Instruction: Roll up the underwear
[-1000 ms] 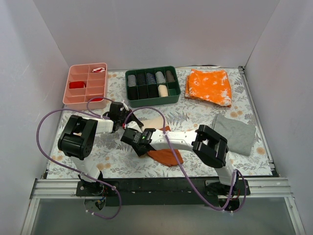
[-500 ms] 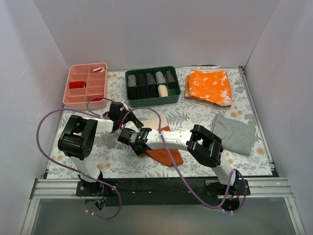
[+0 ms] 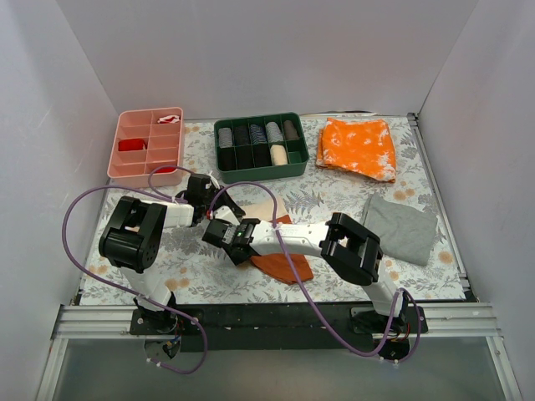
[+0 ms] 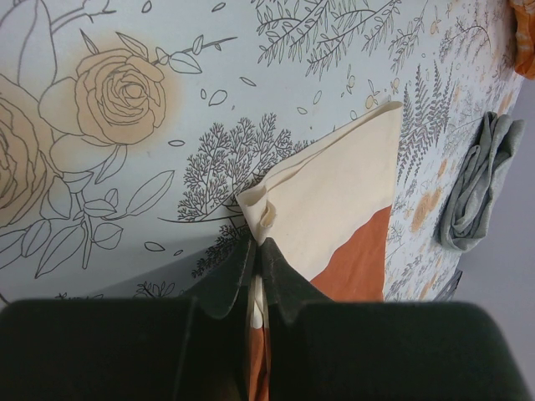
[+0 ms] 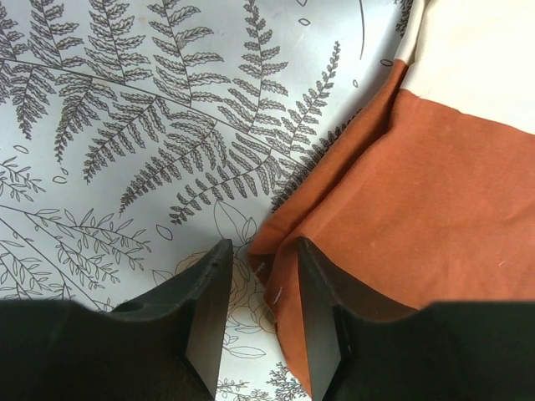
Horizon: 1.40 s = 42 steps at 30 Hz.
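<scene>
The underwear (image 4: pixel 334 192) is soft, matt cloth with a fine weave and a few creases. The table (image 5: pixel 125 125) has a smooth, flat cover with leaves and roses printed on it. The left claw (image 4: pixel 257 251) and the right claw (image 5: pixel 261 251) look like black, matt plastic. The green tray (image 3: pixel 261 175) and the pink tray (image 3: pixel 114 154) are smooth plastic. The grey cloth (image 3: pixel 401 225) looks soft and dull.

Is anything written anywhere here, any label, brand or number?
None readable. The underwear, pink tray, green tray, orange cloth and grey cloth show no words, numbers or logos; the tablecloth has only drawn roses and ferns.
</scene>
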Each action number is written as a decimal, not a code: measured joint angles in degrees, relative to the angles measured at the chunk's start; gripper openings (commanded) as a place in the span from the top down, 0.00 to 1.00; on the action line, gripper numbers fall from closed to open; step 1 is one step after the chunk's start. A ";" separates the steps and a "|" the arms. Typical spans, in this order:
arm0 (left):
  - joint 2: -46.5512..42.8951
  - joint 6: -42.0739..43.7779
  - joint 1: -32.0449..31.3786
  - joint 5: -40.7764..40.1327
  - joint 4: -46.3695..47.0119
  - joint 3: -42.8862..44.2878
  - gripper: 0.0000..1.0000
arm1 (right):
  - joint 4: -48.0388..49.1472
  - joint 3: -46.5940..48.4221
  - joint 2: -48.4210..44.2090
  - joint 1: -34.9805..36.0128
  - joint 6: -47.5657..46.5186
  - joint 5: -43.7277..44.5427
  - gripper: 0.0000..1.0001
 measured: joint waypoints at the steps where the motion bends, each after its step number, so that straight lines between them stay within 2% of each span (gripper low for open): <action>1: 0.00 -0.02 0.00 0.02 0.00 0.00 1.00 | 0.20 -0.17 -0.13 0.00 -0.11 0.15 0.54; 11: 0.00 0.00 0.00 0.02 -0.07 0.02 1.00 | -0.39 -0.24 -0.26 -0.02 -0.48 1.70 0.54; 18: 0.00 0.02 0.00 0.00 -0.11 0.04 1.00 | -1.25 -0.02 -0.13 -0.04 -0.11 1.42 0.58; 21: 0.00 0.02 0.00 0.00 -0.11 0.04 1.00 | -1.16 -0.02 -0.09 -0.04 -0.07 1.20 0.64; 22: 0.00 0.02 0.00 0.00 -0.11 0.04 1.00 | -1.09 -0.02 -0.04 -0.04 0.00 1.09 0.72; 24: 0.00 0.02 0.00 0.00 -0.11 0.04 1.00 | -0.94 -0.02 0.04 -0.04 -0.02 0.76 0.79; 25: 0.00 0.00 0.02 0.00 -0.13 0.04 1.00 | -0.85 0.02 0.17 -0.04 0.02 0.61 0.85; 30: 0.00 0.00 0.04 0.00 -0.20 0.04 1.00 | -0.72 0.13 0.28 -0.02 0.07 0.28 0.89; 34: -0.02 0.00 0.28 -0.02 -0.26 0.04 1.00 | -0.72 0.13 0.31 -0.02 0.04 0.17 0.99; 42: -1.25 0.02 0.87 -0.94 -2.97 0.07 1.00 | 1.84 -2.08 -1.09 -0.20 -0.20 -0.48 0.99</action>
